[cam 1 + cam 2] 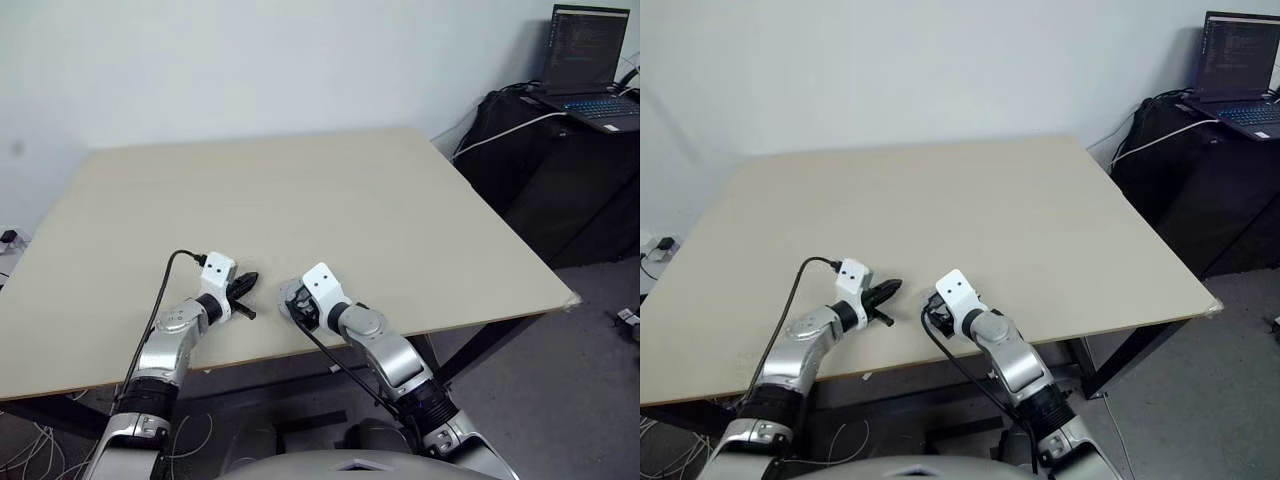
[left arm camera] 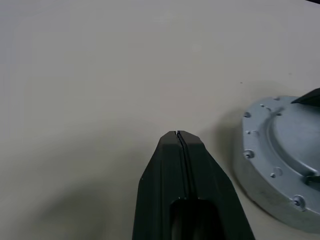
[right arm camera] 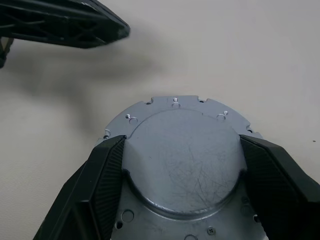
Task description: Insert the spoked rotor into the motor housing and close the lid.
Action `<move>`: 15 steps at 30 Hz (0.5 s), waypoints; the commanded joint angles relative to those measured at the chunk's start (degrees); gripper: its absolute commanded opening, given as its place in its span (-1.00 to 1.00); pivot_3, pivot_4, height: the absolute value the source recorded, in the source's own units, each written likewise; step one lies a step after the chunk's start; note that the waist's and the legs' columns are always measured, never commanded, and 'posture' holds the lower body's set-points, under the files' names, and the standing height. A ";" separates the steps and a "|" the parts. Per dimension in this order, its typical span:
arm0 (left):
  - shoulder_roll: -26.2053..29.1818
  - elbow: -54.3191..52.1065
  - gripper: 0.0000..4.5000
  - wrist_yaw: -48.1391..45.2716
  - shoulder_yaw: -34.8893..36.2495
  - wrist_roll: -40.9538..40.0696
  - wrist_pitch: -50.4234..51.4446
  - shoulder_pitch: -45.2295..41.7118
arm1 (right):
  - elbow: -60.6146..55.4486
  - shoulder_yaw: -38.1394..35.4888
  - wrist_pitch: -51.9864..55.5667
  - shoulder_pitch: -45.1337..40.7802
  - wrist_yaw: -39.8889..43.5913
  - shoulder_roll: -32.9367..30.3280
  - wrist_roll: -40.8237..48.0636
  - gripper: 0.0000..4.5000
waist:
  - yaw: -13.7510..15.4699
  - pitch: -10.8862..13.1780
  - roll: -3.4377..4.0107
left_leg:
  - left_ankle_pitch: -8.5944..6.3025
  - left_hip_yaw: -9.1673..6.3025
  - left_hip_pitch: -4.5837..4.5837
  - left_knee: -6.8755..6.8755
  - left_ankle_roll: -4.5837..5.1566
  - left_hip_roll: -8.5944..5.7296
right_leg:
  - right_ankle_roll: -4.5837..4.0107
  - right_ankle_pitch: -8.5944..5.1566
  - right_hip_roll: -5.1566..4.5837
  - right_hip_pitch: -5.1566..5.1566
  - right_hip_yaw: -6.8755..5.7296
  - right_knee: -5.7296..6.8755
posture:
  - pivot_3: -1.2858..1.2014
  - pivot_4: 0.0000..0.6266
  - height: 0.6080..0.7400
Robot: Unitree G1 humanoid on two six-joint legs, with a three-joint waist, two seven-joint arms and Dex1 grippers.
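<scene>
A round silver-grey metal disc, the lid [image 3: 185, 160], lies flat on the pale table [image 1: 330, 200] near its front edge. It has a raised centre and a notched flange with small screw holes. My right gripper [image 3: 182, 142] stands over the disc, its two black fingers [image 3: 107, 170] pressed against opposite sides of the raised centre. In the left wrist view the lid [image 2: 285, 150] shows as a thick disc beside my left gripper [image 2: 178, 135], which is shut and empty. The left gripper [image 1: 247, 281] points at the disc from a short way to its left. The spoked rotor and the motor housing are hidden.
A black cabinet [image 1: 560, 170] stands past the table's right edge, with an open laptop [image 1: 585, 70] and a white cable on it. The table's front edge [image 1: 250, 350] runs just under both wrists. The wide tabletop stretches beyond the grippers.
</scene>
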 commanded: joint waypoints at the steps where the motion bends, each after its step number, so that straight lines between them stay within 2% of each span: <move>1: 0.30 0.02 -1.00 -2.87 -0.67 -1.09 4.25 -2.98 | 4.93 -1.42 3.16 0.81 -2.12 -1.49 -2.17 0.42 | -0.04 0.04 -0.02 | 0.00 0.00 0.00 0.00 0.00 0.00 | 0.00 0.00 0.00 0.00 0.00 0.00 | 0.03 -1.00 1.00; 8: 0.25 -0.89 -1.00 -7.89 -1.60 -2.97 12.25 -5.20 | 4.98 -1.26 3.06 0.86 -2.15 -1.27 -2.20 0.42 | -0.24 0.27 -0.02 | 0.00 -0.06 0.00 -0.01 0.00 0.01 | 0.01 0.00 -0.02 -0.01 -0.02 0.00 | 0.03 -1.00 1.00; 15: 0.69 1.31 -1.00 -10.06 -3.13 -1.65 14.26 -7.30 | 5.12 -1.22 2.87 0.87 -2.38 -0.99 -2.22 0.42 | -0.25 0.45 0.11 | 0.00 -0.14 -0.02 -0.02 0.00 0.02 | 0.01 0.00 -0.09 -0.02 -0.07 -0.01 | 0.03 -1.00 1.00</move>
